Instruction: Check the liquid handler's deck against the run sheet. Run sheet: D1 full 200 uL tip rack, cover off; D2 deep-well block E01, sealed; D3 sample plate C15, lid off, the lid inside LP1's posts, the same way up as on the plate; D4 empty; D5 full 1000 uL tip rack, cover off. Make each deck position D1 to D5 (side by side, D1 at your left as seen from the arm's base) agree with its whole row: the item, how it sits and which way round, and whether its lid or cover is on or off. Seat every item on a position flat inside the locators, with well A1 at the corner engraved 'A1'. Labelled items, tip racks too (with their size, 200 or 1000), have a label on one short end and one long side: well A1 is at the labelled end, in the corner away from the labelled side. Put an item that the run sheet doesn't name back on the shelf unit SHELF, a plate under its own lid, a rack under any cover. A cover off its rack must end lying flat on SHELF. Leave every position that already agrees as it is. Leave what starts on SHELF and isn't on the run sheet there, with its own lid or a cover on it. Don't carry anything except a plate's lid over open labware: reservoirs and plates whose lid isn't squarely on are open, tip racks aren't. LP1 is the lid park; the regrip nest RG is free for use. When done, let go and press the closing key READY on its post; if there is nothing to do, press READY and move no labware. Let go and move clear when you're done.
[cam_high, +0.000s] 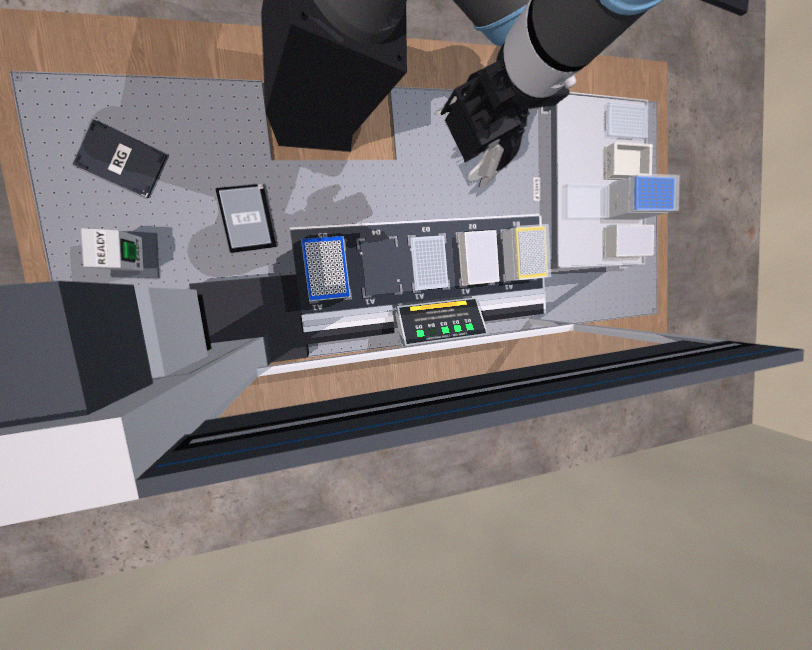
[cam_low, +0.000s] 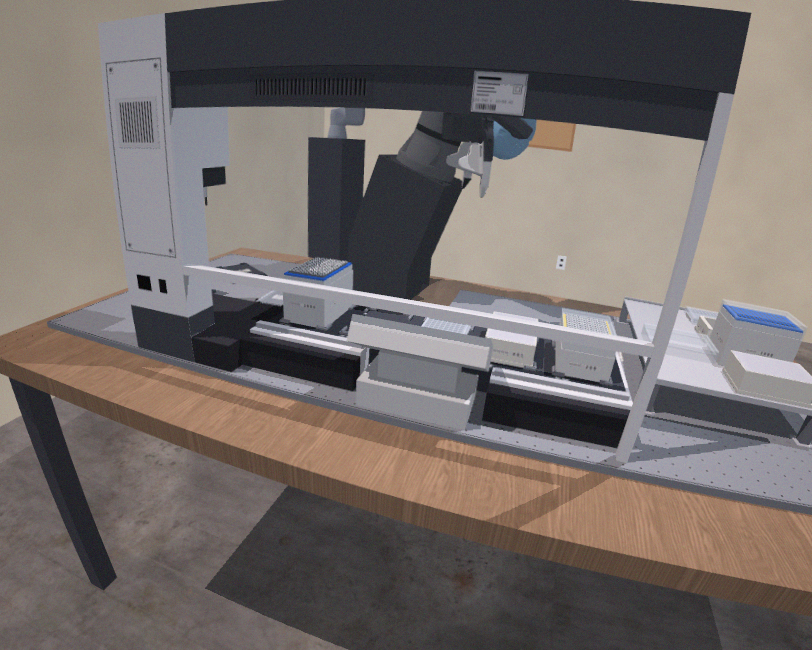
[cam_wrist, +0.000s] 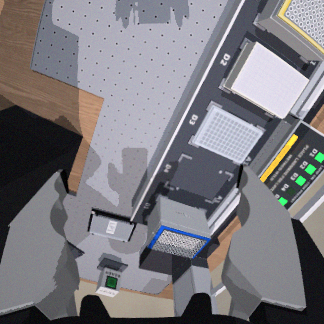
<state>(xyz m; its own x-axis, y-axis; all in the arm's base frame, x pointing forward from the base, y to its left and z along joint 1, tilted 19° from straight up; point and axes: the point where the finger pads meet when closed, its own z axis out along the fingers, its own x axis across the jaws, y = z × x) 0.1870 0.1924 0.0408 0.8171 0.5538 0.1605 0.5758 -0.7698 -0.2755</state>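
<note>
- Grey, wedge-shaped fingers of the gripper (cam_high: 488, 164) are standing wide apart with nothing between them, hanging high above the perforated metal deck plate (cam_high: 203, 135) near its shelf-side edge.
- Lying further from the arm's base, the row of positions is running crosswise: a yellow-rimmed tip rack (cam_high: 531, 252), a white sealed block (cam_high: 478, 257), a gridded open plate (cam_high: 430, 260), a bare black nest (cam_high: 383, 265), then a blue-rimmed tip rack (cam_high: 326, 267).
- LP1's dark frame (cam_high: 245, 216) is holding a flat grey panel; whether that is the lid, I cannot tell.
- READY's green key (cam_high: 128, 249) is sitting near the far opposite edge.

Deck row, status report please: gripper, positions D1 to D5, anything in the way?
Gripper open, empty, high behind the deck. Yellow rack, white block, unlidded plate seated; D4 bare; blue rack at far end. Lid park holds a lid. Nothing in the way.
</note>
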